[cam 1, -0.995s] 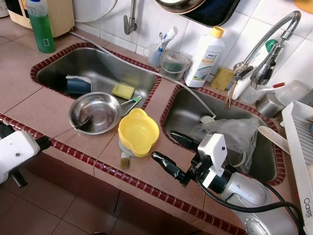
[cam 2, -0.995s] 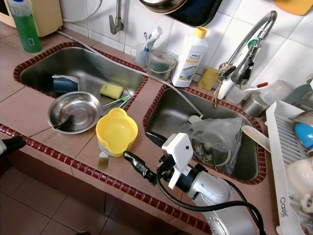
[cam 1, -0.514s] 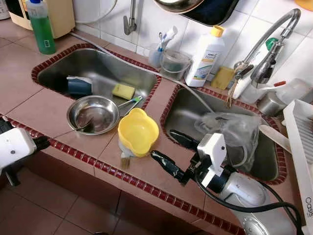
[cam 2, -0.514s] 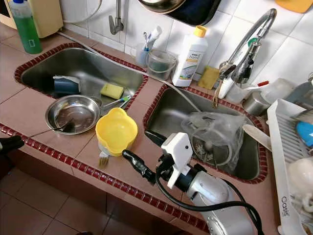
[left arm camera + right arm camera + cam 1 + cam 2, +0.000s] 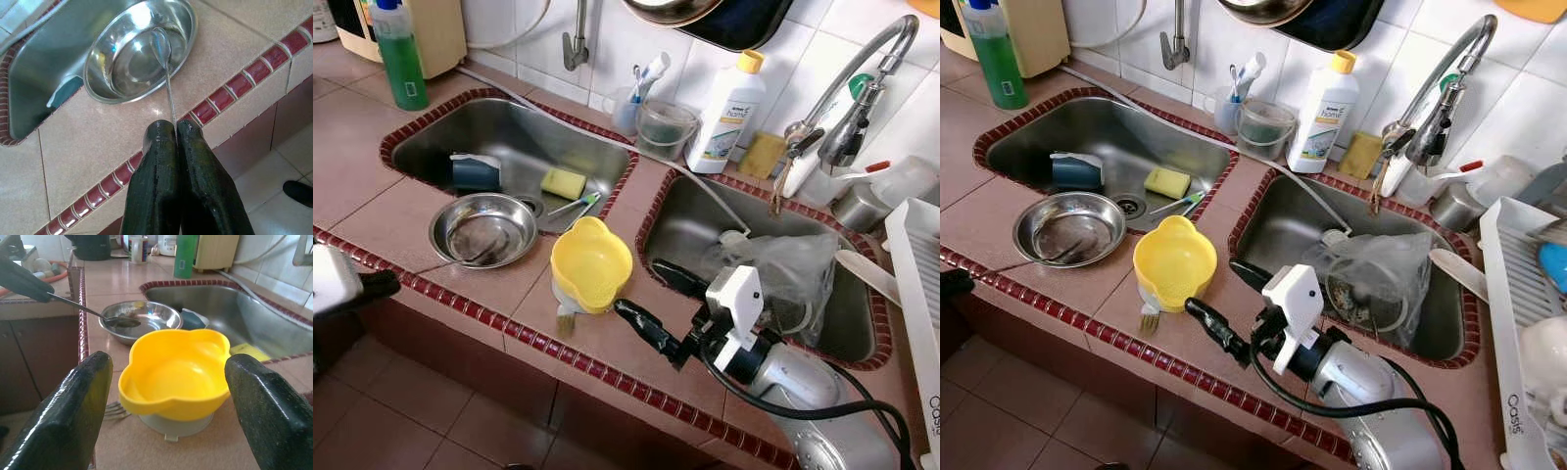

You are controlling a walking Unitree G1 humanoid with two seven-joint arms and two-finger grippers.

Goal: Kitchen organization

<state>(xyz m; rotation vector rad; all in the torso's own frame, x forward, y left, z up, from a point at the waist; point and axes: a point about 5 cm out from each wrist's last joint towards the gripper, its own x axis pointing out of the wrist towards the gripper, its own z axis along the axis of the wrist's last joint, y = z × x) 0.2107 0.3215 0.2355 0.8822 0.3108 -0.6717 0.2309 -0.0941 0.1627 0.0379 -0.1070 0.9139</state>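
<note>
Left eye view: the tiled surface (image 5: 391, 211) carries two sinks. A steel bowl (image 5: 482, 230) sits near the front edge, before the left sink (image 5: 509, 137), and a yellow bowl (image 5: 591, 264) stands on the strip between the sinks, with a fork (image 5: 565, 315) poking out beneath it. The right claw (image 5: 658, 305) hovers just beside the yellow bowl with its fingers spread wide and nothing held.

Right eye view: a sponge (image 5: 1166, 182) and a dark cup (image 5: 1075, 171) lie in the left sink, and a plastic bag (image 5: 1381, 274) fills much of the right sink (image 5: 1283, 220). A detergent bottle (image 5: 1321, 100) stands at the back edge. Most of the tidying looks undone.

Left wrist view: the left claw (image 5: 176, 129), pulled back past the front edge, is pinched tight on the handle of a spoon (image 5: 164, 63) whose head rests in the steel bowl.

Right wrist view: the yellow bowl sits between the spread fingers (image 5: 68, 406), not yet gripped, and moving the steel bowl with the left claw's spoon appears to be the step in hand.
</note>
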